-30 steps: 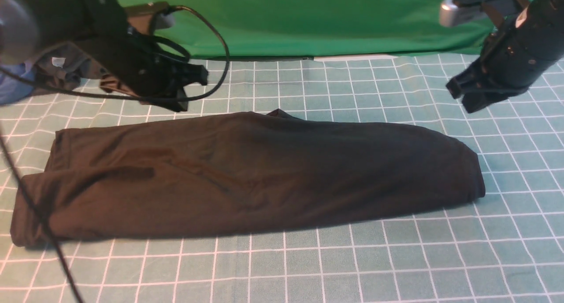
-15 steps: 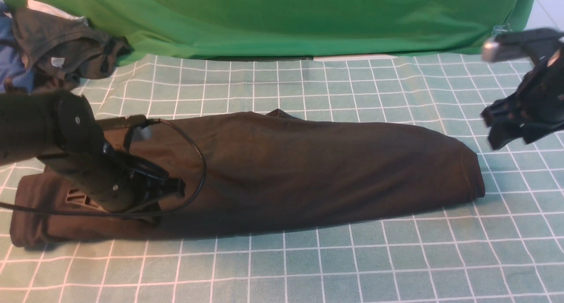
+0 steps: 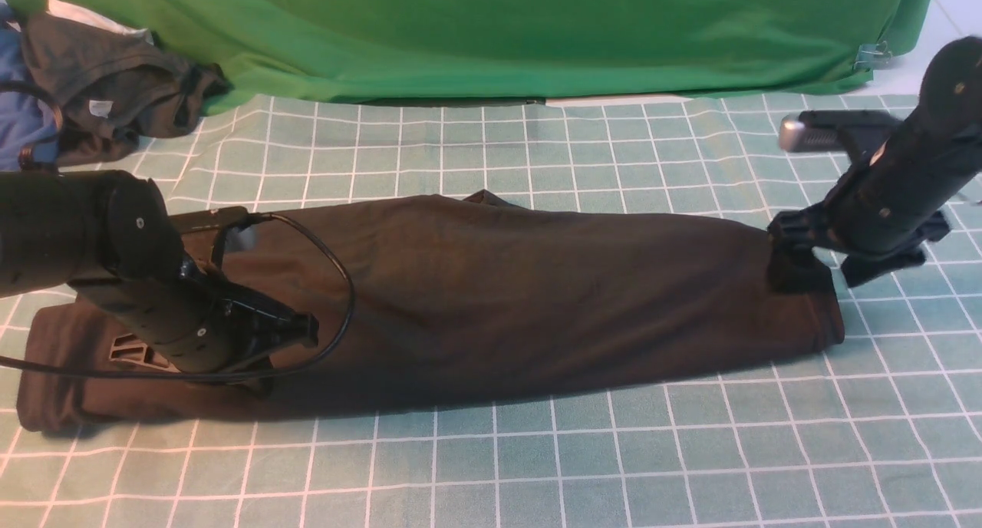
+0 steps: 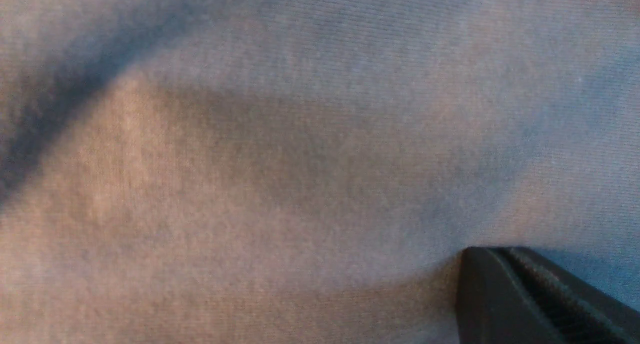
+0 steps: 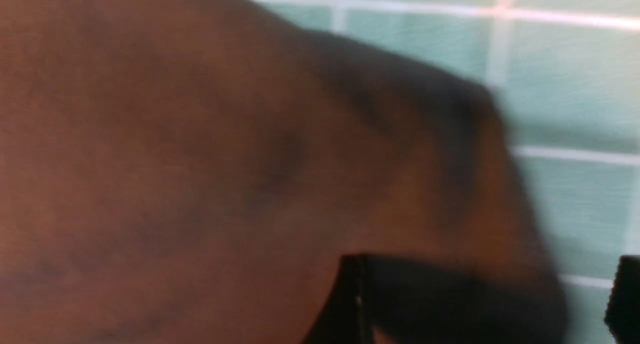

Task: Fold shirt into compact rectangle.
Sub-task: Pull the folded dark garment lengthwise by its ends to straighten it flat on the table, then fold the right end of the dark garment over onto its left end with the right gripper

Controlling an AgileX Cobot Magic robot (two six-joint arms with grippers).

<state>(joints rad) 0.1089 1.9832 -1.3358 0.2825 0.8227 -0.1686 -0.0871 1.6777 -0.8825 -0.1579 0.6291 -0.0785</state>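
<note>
The shirt (image 3: 522,298) lies as a long dark strip across the checked cloth, its print hidden. My left gripper (image 3: 307,332) is shut and rests low on the shirt's left part. In the left wrist view its closed tips (image 4: 505,254) press into the fabric (image 4: 300,134) with nothing between them. My right gripper (image 3: 836,271) is open at the shirt's right end. One finger is over the fabric and the other over the cloth beyond the edge. In the right wrist view the open right gripper (image 5: 487,304) straddles the shirt's rounded end (image 5: 200,159).
A smaller dark garment with a grey tag (image 3: 107,90) and a blue garment (image 3: 19,121) are heaped at the back left. A green backdrop (image 3: 537,29) closes the far side. The left arm's cable (image 3: 337,282) loops over the shirt. Checked cloth (image 3: 537,451) covers the table.
The left arm came down from the back left onto the shirt's left part, staying shut. The right gripper descended to the shirt's right end and opened.
</note>
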